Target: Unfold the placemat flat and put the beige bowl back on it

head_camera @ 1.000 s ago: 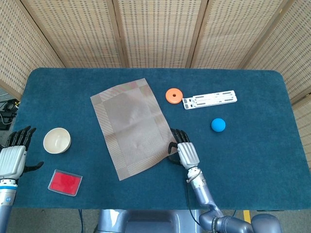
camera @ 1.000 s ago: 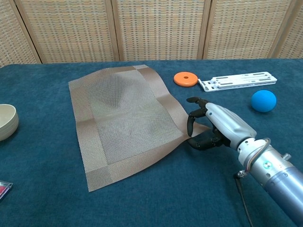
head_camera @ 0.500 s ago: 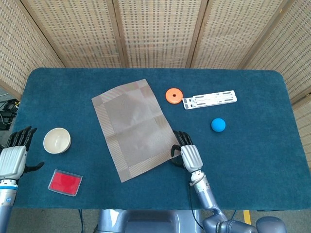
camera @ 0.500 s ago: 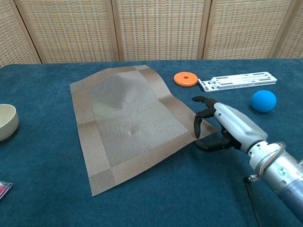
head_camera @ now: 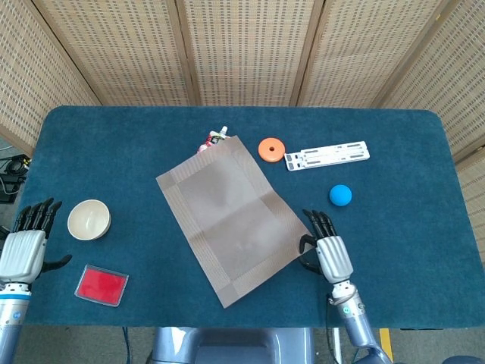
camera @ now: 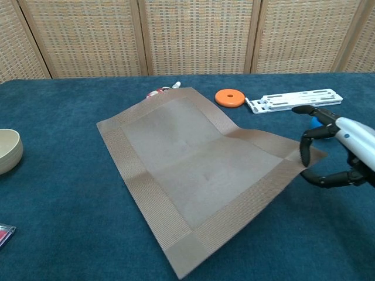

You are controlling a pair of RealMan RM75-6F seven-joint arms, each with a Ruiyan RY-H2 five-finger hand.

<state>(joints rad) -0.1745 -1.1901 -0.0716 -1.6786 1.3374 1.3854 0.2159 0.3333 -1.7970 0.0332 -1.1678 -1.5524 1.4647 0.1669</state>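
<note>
If you let go carelessly, the placemat (head_camera: 233, 221) corner may spring back or bunch, since its right edge looks slightly raised off the surface (head_camera: 394, 152). Your right hand (head_camera: 327, 250) pinches that corner, its other fingers spread. Your left hand (head_camera: 24, 246) is open and holds nothing, with the beige bowl (head_camera: 89, 219) just beside it, well apart from the placemat.

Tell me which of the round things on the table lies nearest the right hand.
The blue ball, just beyond the right hand. The orange disc lies farther back; the beige bowl sits across the table.
</note>
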